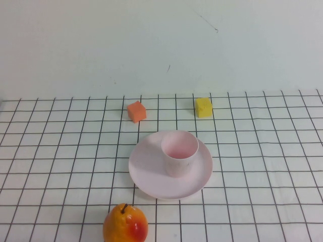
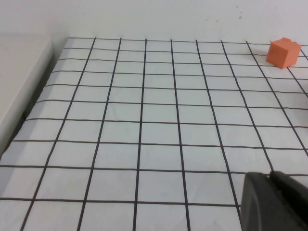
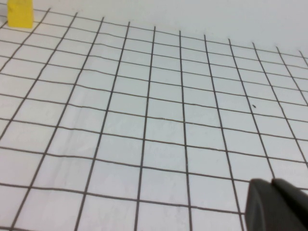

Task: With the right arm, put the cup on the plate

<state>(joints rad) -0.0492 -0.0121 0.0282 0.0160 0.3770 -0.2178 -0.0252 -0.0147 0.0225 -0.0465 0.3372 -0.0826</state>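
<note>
The pale pink cup (image 1: 179,152) stands upright on the round pink plate (image 1: 146,169) in the middle of the checked table in the high view. Neither arm shows in that view. My right gripper (image 3: 272,185) appears only in the right wrist view, its dark fingers pressed together with nothing between them, above bare cloth away from the cup. In the left wrist view my left gripper (image 2: 270,176) is likewise shut and empty over bare cloth.
An orange cube (image 1: 136,111) (image 2: 284,52) and a yellow cube (image 1: 204,107) (image 3: 20,13) sit behind the plate. A yellow-red pear-like fruit (image 1: 125,224) lies at the front edge. The table's left edge (image 2: 29,106) drops beside the left gripper's area.
</note>
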